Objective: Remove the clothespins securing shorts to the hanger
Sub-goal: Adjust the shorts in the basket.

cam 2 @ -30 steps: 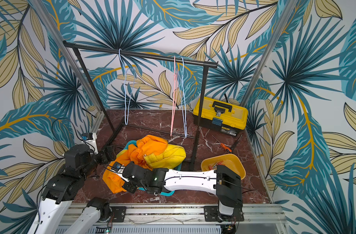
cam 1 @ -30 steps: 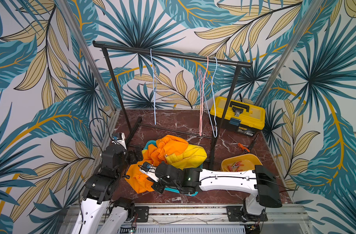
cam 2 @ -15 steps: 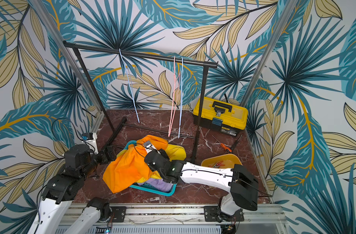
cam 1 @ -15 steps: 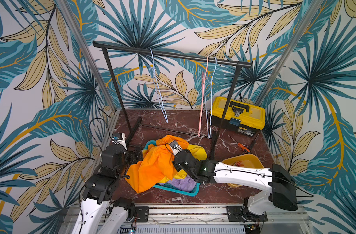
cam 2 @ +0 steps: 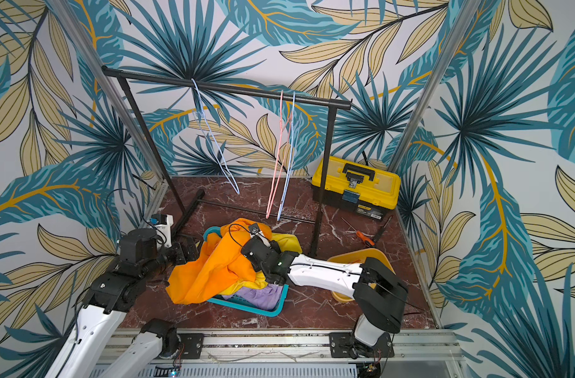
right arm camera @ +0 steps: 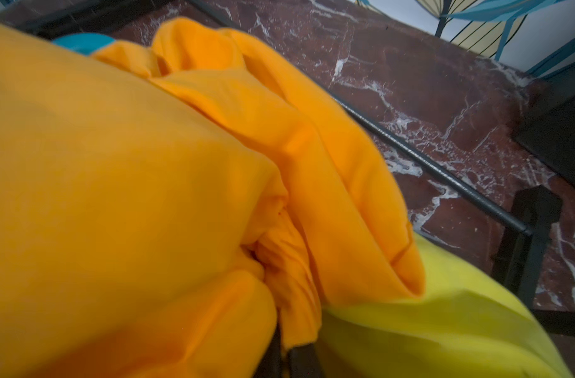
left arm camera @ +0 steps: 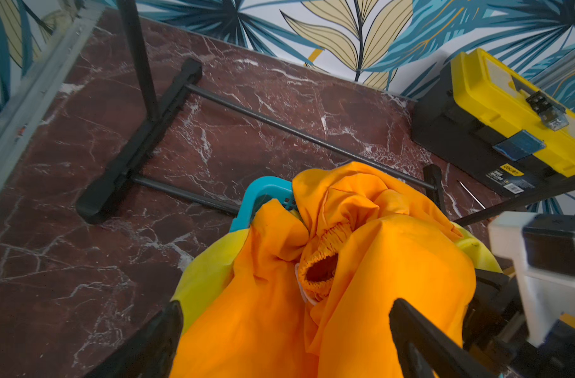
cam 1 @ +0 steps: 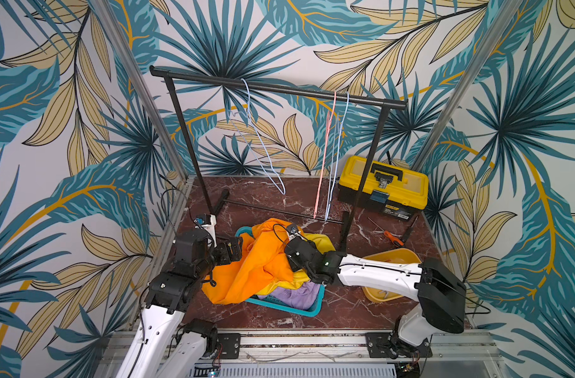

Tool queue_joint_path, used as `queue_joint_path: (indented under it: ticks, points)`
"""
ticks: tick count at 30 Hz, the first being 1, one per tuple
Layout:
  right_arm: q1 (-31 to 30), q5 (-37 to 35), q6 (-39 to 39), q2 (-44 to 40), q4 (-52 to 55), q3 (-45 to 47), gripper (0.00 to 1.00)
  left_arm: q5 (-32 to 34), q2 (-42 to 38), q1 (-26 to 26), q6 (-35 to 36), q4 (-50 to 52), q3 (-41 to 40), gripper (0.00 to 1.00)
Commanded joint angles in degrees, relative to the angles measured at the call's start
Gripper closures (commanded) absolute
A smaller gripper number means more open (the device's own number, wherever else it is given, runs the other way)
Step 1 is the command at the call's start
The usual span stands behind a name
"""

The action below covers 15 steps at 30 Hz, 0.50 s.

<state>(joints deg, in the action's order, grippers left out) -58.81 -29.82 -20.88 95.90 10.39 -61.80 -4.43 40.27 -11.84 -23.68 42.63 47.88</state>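
Marble bench [cam 1: 345, 311]: we've dragged the orange shorts [cam 1: 260, 265] rightward, right fingers [right arm camera: 302, 365] clamped on them. Our left fingers [left arm camera: 420, 337] gape wide, holding nothing.

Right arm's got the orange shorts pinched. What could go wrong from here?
The orange shorts drape over the teal basket rim; a pull by the right gripper could tip it or drag out the yellow shorts.
The right arm sits close to the rack's post and could knock it.

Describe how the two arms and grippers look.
Both arms, left arm and right arm, have white tubular links, bulky black joint housings and thin black cables along them. The left gripper and right gripper have slim black fingers; white camera mounts sit at the wrists.
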Motion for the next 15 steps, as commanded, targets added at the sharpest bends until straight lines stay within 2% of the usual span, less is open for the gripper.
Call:
queue_joint_path:
  ticks: [1,6,10,14,15]
  points:
    - [0.92,5.55,-5.0,3.32,4.37,0.01,1.0,-3.09,-1.35,-0.91,-2.11,-4.01,-2.17,0.01]
    - [3.05,13.28,-8.74,6.48,4.0,-0.01,1.0,-2.63,0.3,-4.35,-2.97,-6.0,-4.07,0.0]
    - [4.44,17.79,-9.99,7.12,2.63,1.32,0.99,-1.4,4.01,-11.06,-5.63,-11.79,-6.76,0.0]
    - [4.78,19.41,-10.06,4.29,-2.28,3.87,0.68,1.09,9.57,-16.35,-6.96,-17.85,-8.22,0.0]
    - [4.75,19.51,-10.12,3.31,-2.75,4.41,0.63,1.03,10.5,-17.14,-7.27,-19.24,-8.4,0.01]
